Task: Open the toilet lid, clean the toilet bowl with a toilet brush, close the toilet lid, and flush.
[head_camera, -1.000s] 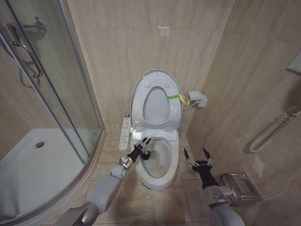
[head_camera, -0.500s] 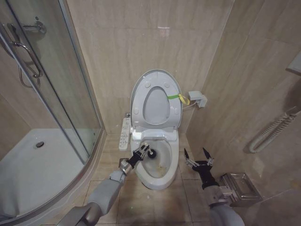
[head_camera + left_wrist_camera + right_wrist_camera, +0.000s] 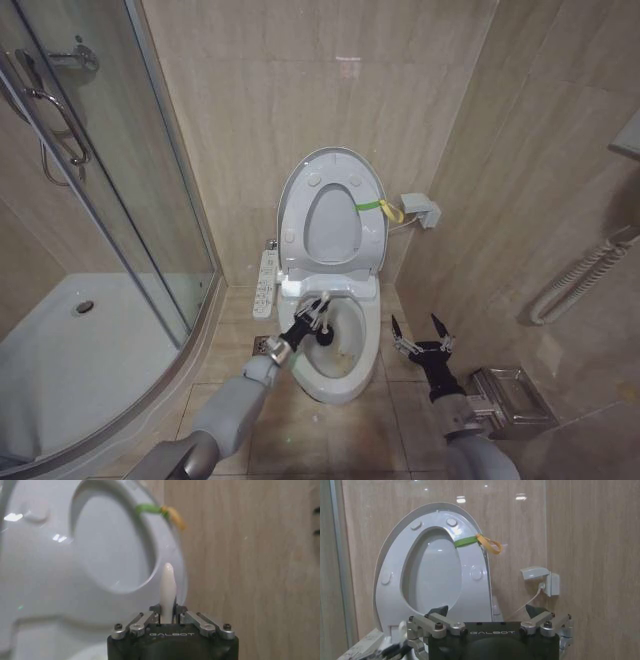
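Left gripper point(image 3: 318, 312) advanced over toilet bowl point(image 3: 365, 360), clamping toilet brush point(image 3: 322, 333), head half-hidden, right gripper point(image 3: 420, 333) wide.

Head view: high vantage, faces forward and down at toilet bowl point(image 3: 345, 345) in tiled corner, far. Left wrist view: behind left hand point(image 3: 168, 620), very near raised toilet lid point(image 3: 60, 555). Right wrist view: low, behind right hand point(image 3: 489, 612), farther back, faces wall. All views share lid and yellow-green strap point(image 3: 470, 540).
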### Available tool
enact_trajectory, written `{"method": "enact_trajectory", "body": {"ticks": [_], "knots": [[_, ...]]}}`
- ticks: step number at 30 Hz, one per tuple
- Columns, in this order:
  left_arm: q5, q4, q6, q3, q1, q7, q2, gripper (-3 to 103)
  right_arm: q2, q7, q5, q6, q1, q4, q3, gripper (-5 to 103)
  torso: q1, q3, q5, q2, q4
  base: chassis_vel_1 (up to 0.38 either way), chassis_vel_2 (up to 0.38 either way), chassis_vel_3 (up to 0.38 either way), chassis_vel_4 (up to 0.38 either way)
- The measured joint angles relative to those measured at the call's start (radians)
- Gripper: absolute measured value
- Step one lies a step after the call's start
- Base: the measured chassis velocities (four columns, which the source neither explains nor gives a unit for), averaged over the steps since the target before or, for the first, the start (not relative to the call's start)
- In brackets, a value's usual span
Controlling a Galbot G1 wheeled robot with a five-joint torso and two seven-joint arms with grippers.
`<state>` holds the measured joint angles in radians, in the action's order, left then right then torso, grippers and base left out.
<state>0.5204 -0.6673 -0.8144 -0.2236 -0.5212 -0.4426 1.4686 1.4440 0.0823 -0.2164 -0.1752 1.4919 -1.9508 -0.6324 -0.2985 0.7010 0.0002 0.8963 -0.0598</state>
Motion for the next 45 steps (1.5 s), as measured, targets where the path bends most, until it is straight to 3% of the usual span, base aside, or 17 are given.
{"method": "enact_trajectory", "body": {"ticks": [6,12,20,29,35,40,45], "knots": [[-0.024,-0.105,-0.002,-0.056,-0.034,0.013,0.000,19,0.000,0.000,0.000,0.000,0.000,0.000,0.000,100,0.000,0.000,-0.0002,0.000,0.0000,0.000,0.000,0.000,0.000],[-0.020,-0.133,-0.003,-0.095,-0.051,0.012,0.005,19,0.000,0.000,0.000,0.000,0.000,0.000,0.000,100,0.000,0.000,-0.0001,0.000,0.0000,0.000,0.000,0.000,0.000],[0.084,-0.127,-0.004,-0.153,-0.053,-0.061,0.002,19,0.000,0.000,0.000,0.000,0.000,0.000,0.000,100,0.000,0.000,-0.0001,0.000,0.0000,0.000,0.000,0.000,0.000],[0.063,-0.012,-0.005,-0.120,-0.018,-0.083,0.008,19,0.000,0.000,0.000,0.000,0.000,0.000,0.000,100,0.000,0.000,-0.0002,0.000,0.0002,0.000,0.000,0.000,0.000],[0.026,-0.079,-0.004,-0.109,-0.030,-0.079,0.008,19,0.000,0.000,0.000,0.000,0.000,0.000,0.000,100,0.000,0.000,-0.0002,0.000,-0.0001,0.000,0.000,0.000,0.000],[0.046,-0.132,-0.005,-0.143,-0.048,-0.076,0.013,19,0.000,0.000,0.000,0.000,0.000,0.000,0.000,100,0.000,0.000,-0.0002,0.000,-0.0001,0.000,0.000,0.000,0.000],[0.049,-0.101,-0.005,-0.151,-0.049,-0.080,0.018,19,0.000,0.000,0.000,0.000,0.000,0.000,0.000,100,0.000,0.000,-0.0002,0.000,-0.0001,0.000,0.000,0.000,0.000]]}}
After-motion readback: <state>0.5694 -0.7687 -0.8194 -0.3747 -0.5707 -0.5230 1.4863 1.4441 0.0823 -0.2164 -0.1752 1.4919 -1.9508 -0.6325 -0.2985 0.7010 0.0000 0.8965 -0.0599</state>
